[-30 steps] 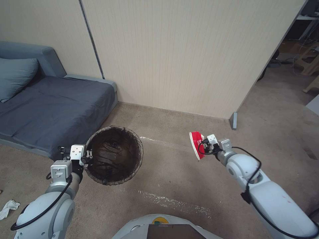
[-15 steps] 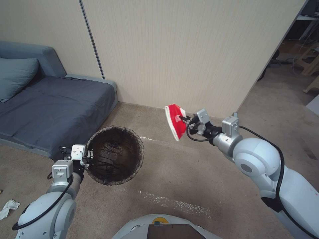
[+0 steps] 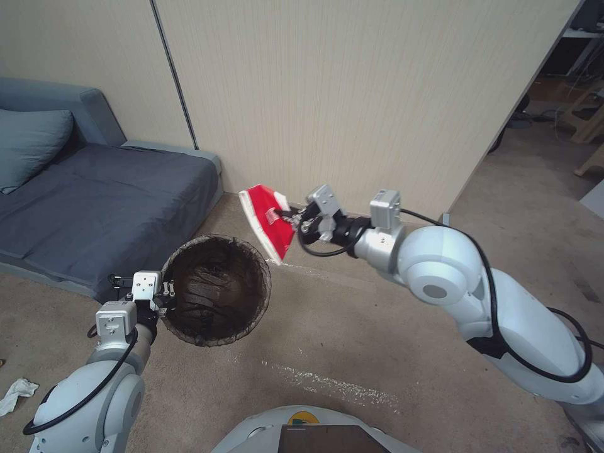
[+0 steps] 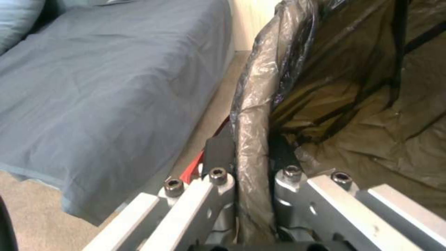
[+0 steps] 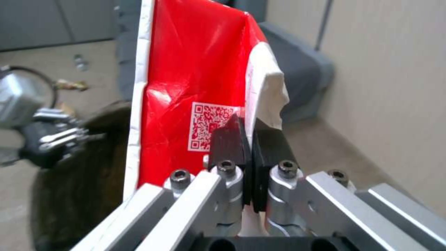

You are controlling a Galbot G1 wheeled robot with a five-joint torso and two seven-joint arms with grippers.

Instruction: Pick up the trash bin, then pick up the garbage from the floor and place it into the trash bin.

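Note:
The trash bin (image 3: 217, 290) is round and lined with a dark bag. It hangs off the floor at lower left, with my left gripper (image 3: 165, 297) shut on its left rim (image 4: 253, 115), one finger inside and one outside. My right gripper (image 3: 290, 218) is shut on a piece of garbage, a red-and-white wrapper (image 3: 267, 220) with a QR code (image 5: 211, 125). The wrapper hangs in the air just past the bin's far right rim. A white tissue (image 3: 16, 394) lies on the carpet at far left.
A grey sofa (image 3: 94, 201) with a cushion stands left of the bin, close to its side. A beige panel wall (image 3: 352, 100) runs behind. Open carpet (image 3: 352, 327) stretches right, with chairs and clutter (image 3: 585, 113) at the far right.
My right arm has swung left and upward, carrying the red wrapper from mid-right to just beside the bin's far rim. The left arm and bin have barely moved.

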